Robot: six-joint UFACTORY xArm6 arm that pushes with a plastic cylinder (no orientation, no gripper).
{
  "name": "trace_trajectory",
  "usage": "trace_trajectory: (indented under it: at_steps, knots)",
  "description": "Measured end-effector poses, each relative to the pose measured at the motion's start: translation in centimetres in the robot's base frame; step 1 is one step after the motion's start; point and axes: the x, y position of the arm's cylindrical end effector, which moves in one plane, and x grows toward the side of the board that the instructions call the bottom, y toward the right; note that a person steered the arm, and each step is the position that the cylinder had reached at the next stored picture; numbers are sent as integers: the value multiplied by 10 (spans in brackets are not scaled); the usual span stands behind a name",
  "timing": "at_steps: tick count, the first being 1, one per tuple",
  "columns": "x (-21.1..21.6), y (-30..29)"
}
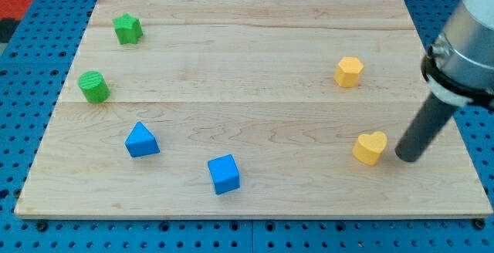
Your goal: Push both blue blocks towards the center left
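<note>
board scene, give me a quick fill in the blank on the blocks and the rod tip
1. My tip sits just right of the yellow ____-shaped block.
2. The blue cube lies to the view's ____ of the blue triangular block.
3. The green star block lies above the green ____.

Missing words: heart; right; cylinder

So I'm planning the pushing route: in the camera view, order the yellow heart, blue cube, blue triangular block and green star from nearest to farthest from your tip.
From my tip, at the view's right:
1. Yellow heart, just to the tip's left.
2. Blue cube, bottom centre.
3. Blue triangular block, lower left.
4. Green star, top left.
</note>
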Motion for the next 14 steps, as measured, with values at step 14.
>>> trace_trajectory:
  at_steps: [14]
  knots:
    - [65, -325]
